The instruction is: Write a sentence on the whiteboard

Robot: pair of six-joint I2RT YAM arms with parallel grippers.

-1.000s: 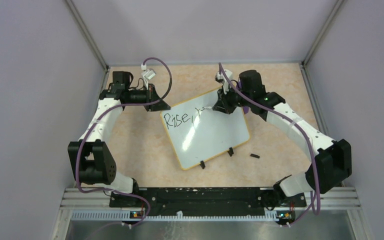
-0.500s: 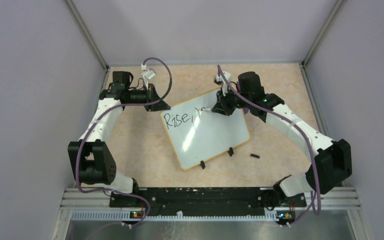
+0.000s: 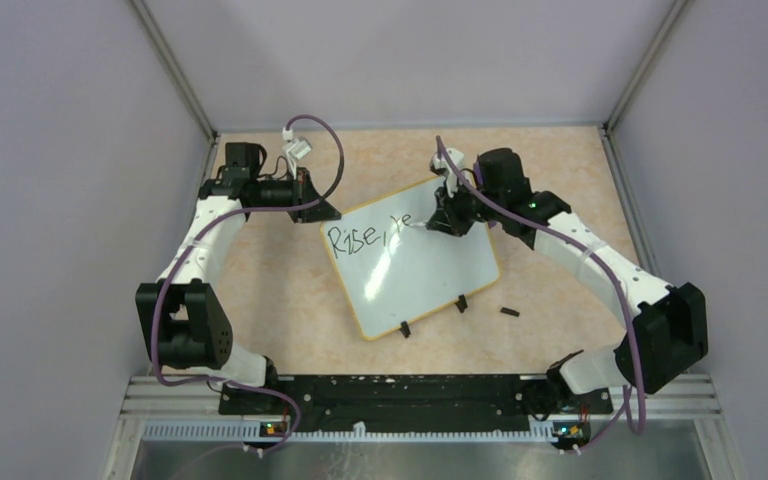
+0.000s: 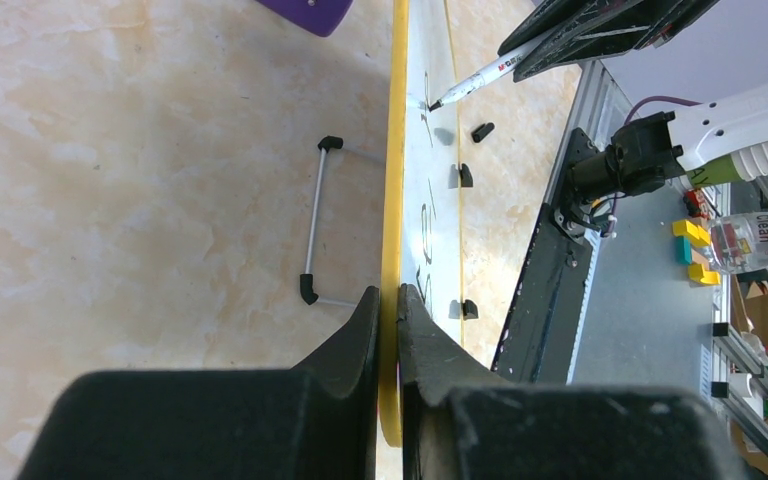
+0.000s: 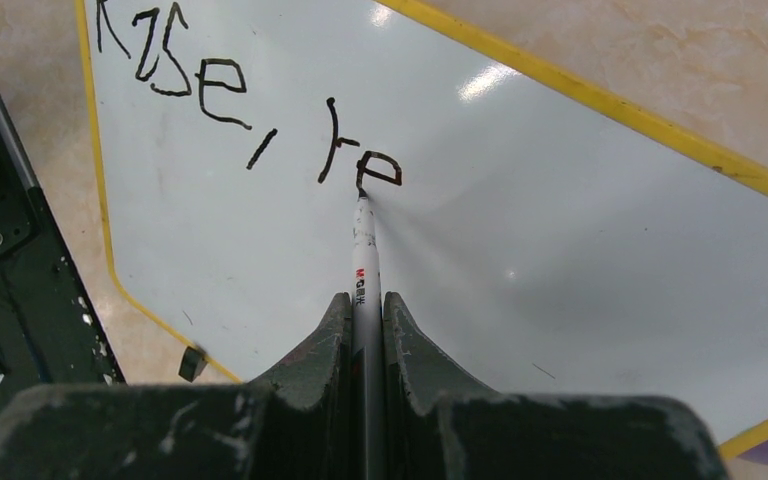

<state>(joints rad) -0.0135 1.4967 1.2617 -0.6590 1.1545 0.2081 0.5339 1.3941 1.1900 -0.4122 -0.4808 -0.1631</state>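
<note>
The whiteboard [image 3: 430,275] lies tilted in the middle of the table, with its yellow rim [image 4: 392,190] seen edge-on in the left wrist view. The sentence [image 3: 365,233] reads "Rise, Ye" [image 5: 250,110] in black. My left gripper [image 3: 324,212] [image 4: 388,292] is shut on the whiteboard's rim at its far left corner. My right gripper [image 3: 440,220] [image 5: 366,297] is shut on a white marker [image 5: 363,250]. The marker's tip touches the board at the foot of the last "e". The marker [image 4: 480,75] also shows in the left wrist view.
A small black cap [image 3: 508,311] lies on the table right of the board. Two black clip feet [image 3: 405,330] sit on the board's near edge. A wire stand [image 4: 315,225] lies on the table behind the board. A purple block [image 4: 305,10] lies beyond it. Grey walls enclose the table.
The marker has drawn an "e" after the "Y". My right gripper has shifted slightly to the right with it. The left arm and the board have not moved.
</note>
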